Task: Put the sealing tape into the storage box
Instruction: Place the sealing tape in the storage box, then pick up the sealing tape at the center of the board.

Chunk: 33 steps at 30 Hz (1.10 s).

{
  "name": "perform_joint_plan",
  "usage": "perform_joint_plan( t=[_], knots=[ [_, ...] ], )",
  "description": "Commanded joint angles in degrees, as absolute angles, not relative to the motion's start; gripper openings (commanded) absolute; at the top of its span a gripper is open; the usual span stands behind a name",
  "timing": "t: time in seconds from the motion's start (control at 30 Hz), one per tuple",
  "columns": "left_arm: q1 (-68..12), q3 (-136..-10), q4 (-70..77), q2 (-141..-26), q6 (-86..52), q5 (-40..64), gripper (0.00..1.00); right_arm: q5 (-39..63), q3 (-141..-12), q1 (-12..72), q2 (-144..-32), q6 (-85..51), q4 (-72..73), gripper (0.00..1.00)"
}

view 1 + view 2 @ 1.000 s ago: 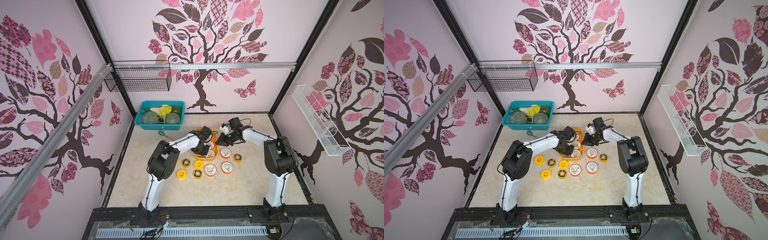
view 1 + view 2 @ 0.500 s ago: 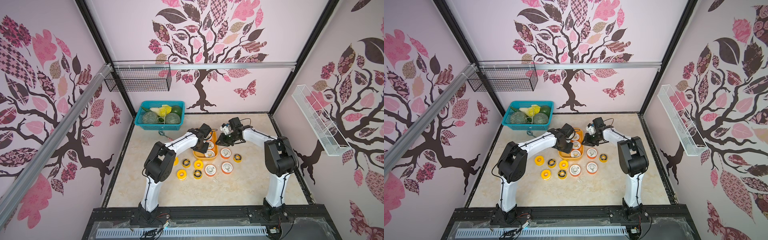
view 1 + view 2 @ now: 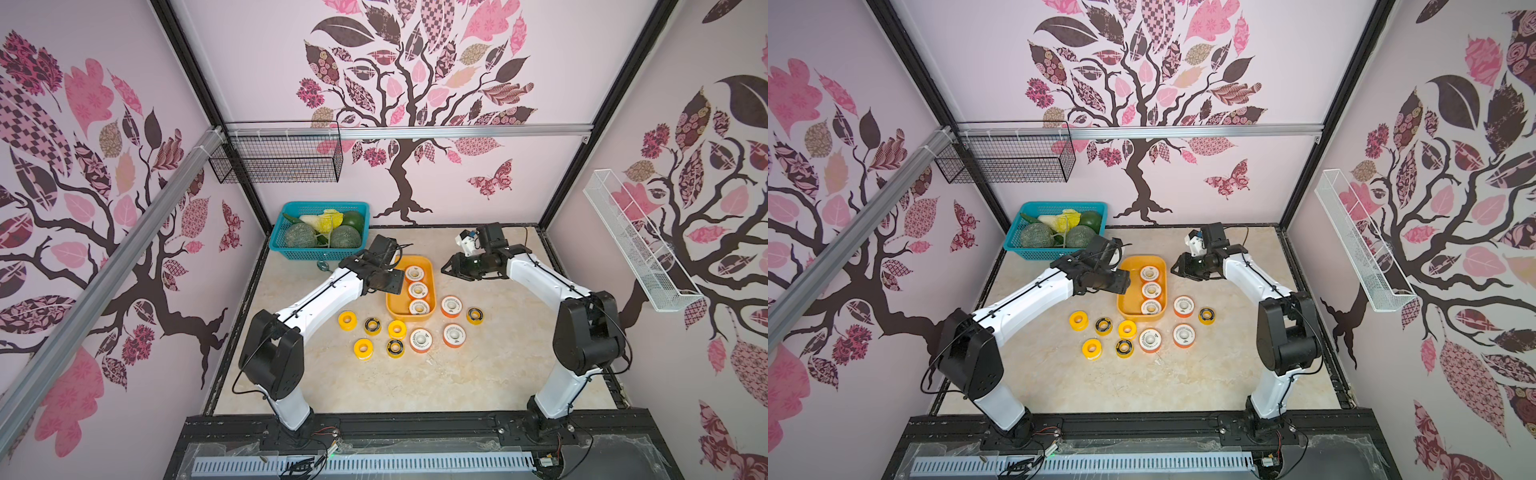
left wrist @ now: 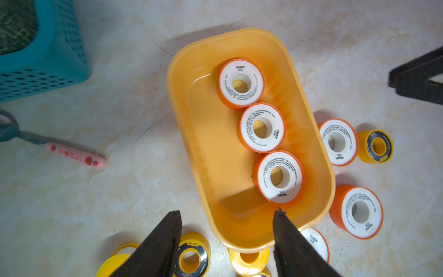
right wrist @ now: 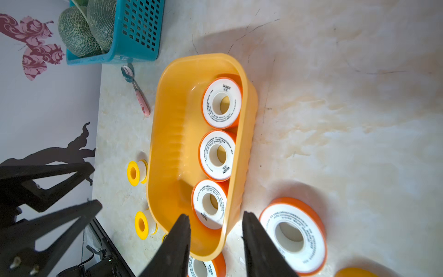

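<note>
The storage box [image 3: 395, 307] is a shallow orange-yellow tub in the middle of the table. Three orange-and-white sealing tape rolls [image 3: 417, 290] lie flat in a row inside it [image 4: 262, 127]. More orange rolls [image 3: 451, 306] and several smaller yellow rolls [image 3: 347, 321] lie on the table in front of the box and to its right. My left gripper [image 4: 227, 212] hangs open and empty over the box's left front part [image 3: 390, 282]. My right gripper [image 5: 215, 215] hovers open and empty above the table just right of the box [image 3: 446, 270].
A teal basket [image 3: 291, 251] with melons and greens stands at the back left. A pink-handled spoon [image 4: 74, 154] lies between it and the box. A black wire basket [image 3: 276, 160] hangs on the back wall, a white wire rack [image 3: 631, 245] on the right wall.
My left gripper has drawn back a little to the left from over the box. The right arm has risen and shifted a little.
</note>
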<state>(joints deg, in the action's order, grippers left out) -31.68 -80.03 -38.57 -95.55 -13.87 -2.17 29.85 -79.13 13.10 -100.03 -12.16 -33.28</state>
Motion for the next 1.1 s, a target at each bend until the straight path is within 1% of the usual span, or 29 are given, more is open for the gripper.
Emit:
perform_joint_plan(
  t=[0.0,0.2,0.4,0.5,0.63,0.77,1.0,1.07],
  knots=[
    [-30.4,-77.9,-36.4,-92.6,-14.4,-2.5,0.68,28.0,-77.7,11.9,-97.0,-10.3,-35.3,0.42],
    [-28.2,-73.5,-36.3,-88.2,-15.8,-2.3,0.75,25.9,-74.0,11.3,-93.3,-9.1,-36.9,0.43],
    [-22.4,-67.7,-34.0,-82.8,-19.1,5.7,0.77,21.3,-71.0,11.3,-89.2,-7.2,-40.0,0.44],
    [-20.6,-65.9,-34.3,-80.6,-19.5,6.9,0.8,18.1,-69.6,11.3,-86.9,-6.2,-41.8,0.46],
    [-20.1,-64.0,-34.3,-78.6,-19.2,6.1,0.81,14.1,-67.0,11.3,-84.3,-5.9,-44.1,0.49],
    [-20.1,-63.6,-33.9,-78.3,-19.4,5.6,0.82,11.0,-63.5,11.3,-82.4,-6.9,-44.7,0.55],
    [-20.1,-64.1,-34.0,-78.8,-19.2,5.8,0.82,7.6,-60.8,11.4,-83.4,-8.5,-44.8,0.74],
    [-20.0,-64.0,-34.0,-78.9,-19.2,5.5,0.82,6.9,-60.7,11.5,-84.4,-8.4,-44.7,0.75]
  ],
)
